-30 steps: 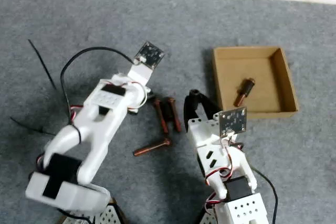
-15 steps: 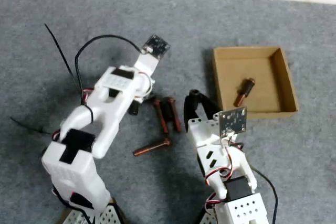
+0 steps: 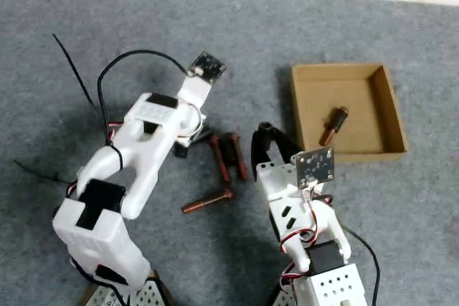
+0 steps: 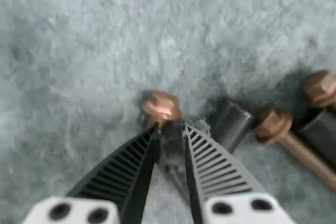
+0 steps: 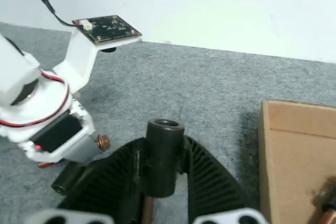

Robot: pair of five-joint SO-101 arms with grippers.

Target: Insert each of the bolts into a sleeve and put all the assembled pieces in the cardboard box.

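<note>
So far: one assembled piece [image 3: 333, 125] in box [image 3: 358, 98]; left gripper [image 4: 170, 128] reaches for bolt [image 4: 160, 107], right gripper [image 5: 164, 142] clamps sleeve [image 5: 164, 161]; loose bolts [image 3: 208, 201] remain unjoined.

Soft, even light from above fills the grey carpet [image 3: 373, 234], bright and diffuse. Shadows are short and faint, darkest beside a sleeve [image 4: 231, 124]; the head of one bolt [image 4: 160, 107] carries a pale glint.
</note>
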